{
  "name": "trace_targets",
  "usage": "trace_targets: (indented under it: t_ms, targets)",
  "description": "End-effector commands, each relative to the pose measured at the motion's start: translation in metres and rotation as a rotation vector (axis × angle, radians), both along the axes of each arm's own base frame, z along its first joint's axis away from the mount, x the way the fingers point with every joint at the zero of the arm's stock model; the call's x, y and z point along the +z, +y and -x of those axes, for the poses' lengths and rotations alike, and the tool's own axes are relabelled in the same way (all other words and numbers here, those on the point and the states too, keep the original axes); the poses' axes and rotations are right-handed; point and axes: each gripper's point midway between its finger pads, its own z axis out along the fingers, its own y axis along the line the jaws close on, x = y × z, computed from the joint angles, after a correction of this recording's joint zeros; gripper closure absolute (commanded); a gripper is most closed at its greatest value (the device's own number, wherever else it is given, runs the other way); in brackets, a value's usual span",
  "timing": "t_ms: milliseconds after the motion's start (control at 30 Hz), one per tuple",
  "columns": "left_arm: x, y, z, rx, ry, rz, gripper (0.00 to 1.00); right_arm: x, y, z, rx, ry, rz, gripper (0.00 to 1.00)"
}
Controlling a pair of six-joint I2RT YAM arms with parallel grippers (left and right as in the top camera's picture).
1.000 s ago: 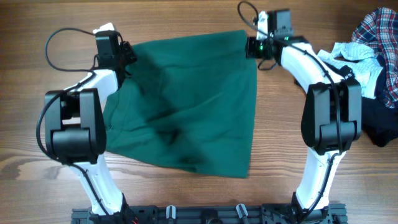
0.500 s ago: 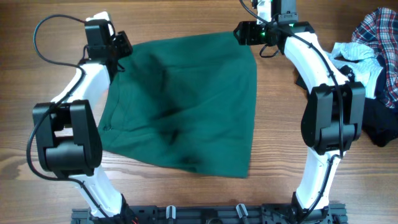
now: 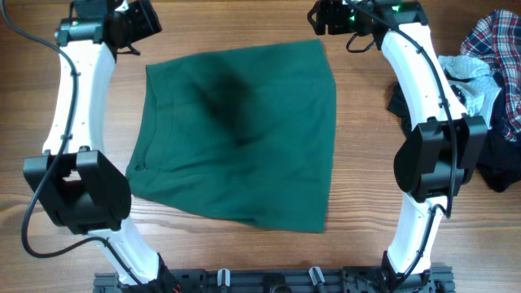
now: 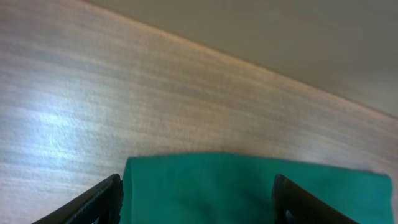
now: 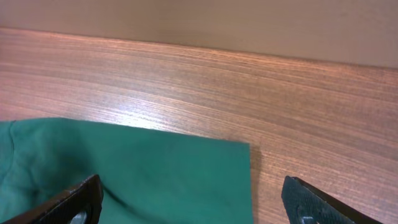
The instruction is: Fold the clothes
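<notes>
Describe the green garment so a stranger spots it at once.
Start at the wooden table; at its middle lies the dark green garment, spread flat. Unlike the crumpled plaid, white and black heap at the right edge, it is plain, one colour and lies alone.

Left gripper (image 4: pixel 199 205) over the edge of a dark green garment (image 4: pixel 249 186)
Its two black fingertips (image 4: pixel 99 202) stood wide apart at the bottom corners, gripping nothing. The garment's straight edge (one square corner showing at the left) lay flat on the wooden table (image 4: pixel 155 93), and a plain beige surface (image 4: pixel 280 25) lay beyond the table's far edge.
</notes>
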Motion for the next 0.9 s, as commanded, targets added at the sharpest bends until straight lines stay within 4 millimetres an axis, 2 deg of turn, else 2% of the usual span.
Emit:
trace_targets:
  t_ms: [0,100,433,500,700,867]
  targets:
    - [-0.015,0.003,0.005,-0.034,0.049,0.123,0.23,-0.005,-0.001,-0.010,0.030,-0.030,0.009,0.07]
    - [-0.039,0.008,0.003,-0.031,0.098,0.152,0.23,-0.020,0.000,-0.015,0.036,-0.025,0.017,0.07]
    - [-0.113,0.012,-0.011,-0.022,0.194,0.168,0.20,-0.090,0.002,-0.032,0.036,0.034,0.022,0.08]
    - [-0.125,0.011,-0.013,-0.026,0.207,0.178,0.17,-0.098,0.002,-0.034,0.036,0.035,0.022,0.09]
    - [-0.162,0.008,-0.015,-0.033,0.253,0.201,0.16,-0.111,0.003,-0.042,0.020,0.028,0.007,0.14]
    - [-0.181,0.008,-0.014,-0.030,0.282,0.205,0.16,-0.129,0.003,-0.042,0.016,0.052,0.006,0.15]
